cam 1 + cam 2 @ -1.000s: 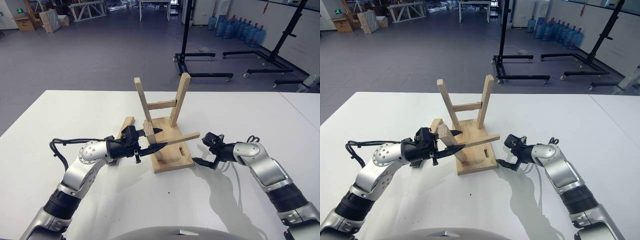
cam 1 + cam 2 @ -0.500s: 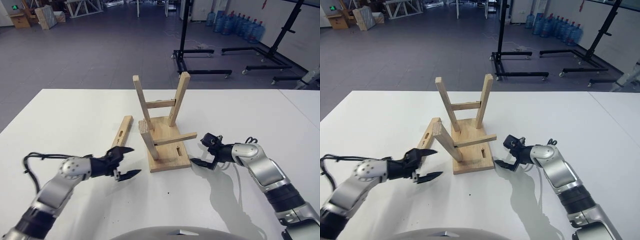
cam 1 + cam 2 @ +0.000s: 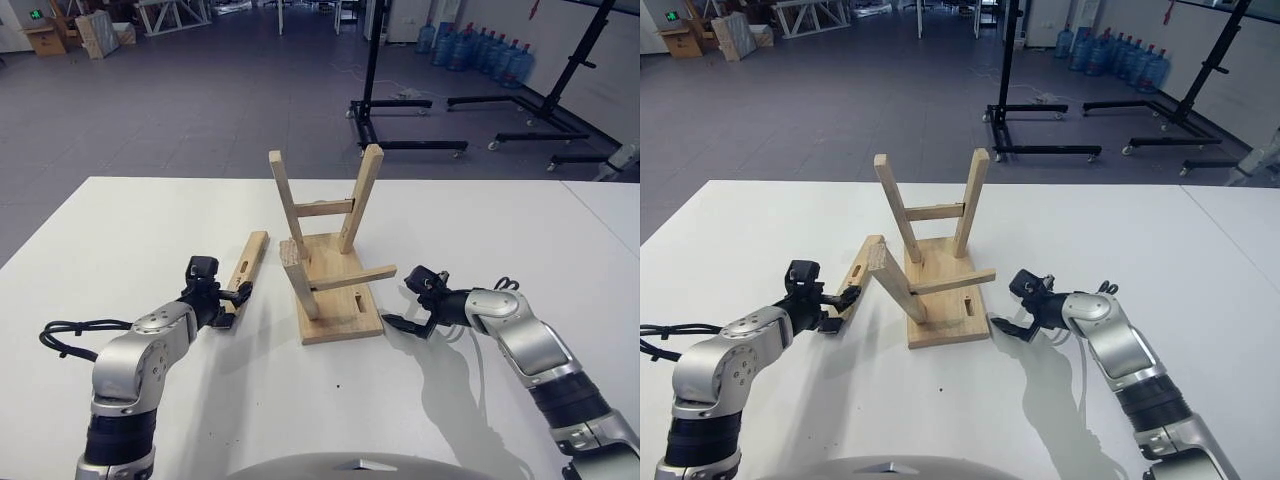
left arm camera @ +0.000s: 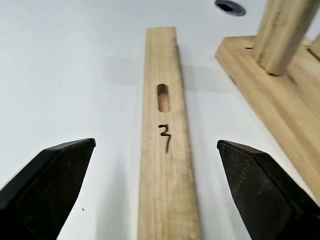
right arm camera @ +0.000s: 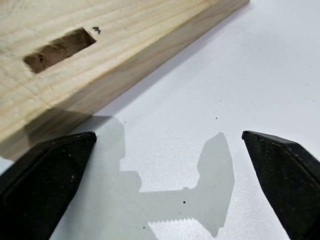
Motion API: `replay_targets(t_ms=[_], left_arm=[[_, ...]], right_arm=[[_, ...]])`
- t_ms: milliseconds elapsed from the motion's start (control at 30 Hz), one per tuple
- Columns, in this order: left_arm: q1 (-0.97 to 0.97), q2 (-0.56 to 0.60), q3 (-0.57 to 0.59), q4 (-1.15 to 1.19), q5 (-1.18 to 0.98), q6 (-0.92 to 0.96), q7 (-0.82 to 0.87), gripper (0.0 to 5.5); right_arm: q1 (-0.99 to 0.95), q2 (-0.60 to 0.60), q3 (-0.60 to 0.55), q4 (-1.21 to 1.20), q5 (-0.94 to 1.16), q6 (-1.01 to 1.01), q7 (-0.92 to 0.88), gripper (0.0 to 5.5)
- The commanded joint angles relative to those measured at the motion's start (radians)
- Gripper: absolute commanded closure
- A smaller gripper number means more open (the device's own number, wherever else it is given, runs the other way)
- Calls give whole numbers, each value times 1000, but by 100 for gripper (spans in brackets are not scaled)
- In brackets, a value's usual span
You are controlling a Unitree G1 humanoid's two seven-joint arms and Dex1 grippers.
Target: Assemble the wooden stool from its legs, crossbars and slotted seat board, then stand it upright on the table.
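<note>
Left of the seat board [image 3: 340, 300], flat on the white table [image 3: 120, 230], lies the loose leg [image 3: 248, 262], running roughly parallel to the board's left edge. The left gripper [image 3: 232, 306] sits right at that leg's near end. In the left wrist view the leg [image 4: 165, 150], with its slot and a scribbled mark, runs straight up the middle between the two black fingers [image 4: 50, 185]. They're spread wide on either side, not touching the wood as far as I can see, so nothing is pinched. The left arm is bent sharply at the elbow, with the forearm low over the table and aimed toward the board.

On the seat board two legs [image 3: 285, 200] stand up at the far side, joined by a crossbar [image 3: 325, 208]. A third leg [image 3: 298, 280] leans at the near left corner, with a second crossbar [image 3: 355, 277] sticking out to the right.

The right gripper [image 3: 405, 300] is just off the board's near right corner. Its fingers [image 5: 45, 175] are wide apart too, with bare table between them and the slotted board edge [image 5: 100, 60] just beyond. It holds nothing. The right arm comes in from the right, forearm low and pointed at that corner.
</note>
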Motion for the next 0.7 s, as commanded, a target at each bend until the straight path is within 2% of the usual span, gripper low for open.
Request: replay_targets(t_ms=[33, 400, 700], left_arm=[[-40, -24, -36, 95, 50, -23, 26, 103], [-58, -20, -116, 287, 128, -184, -53, 103], [0, -31, -141, 272, 149, -202, -80, 237]], right_arm=[[-11, 18, 14, 0, -9, 6, -12, 10], [-7, 27, 18, -1, -8, 11, -21, 10], [-14, 28, 19, 5, -8, 11, -20, 10]])
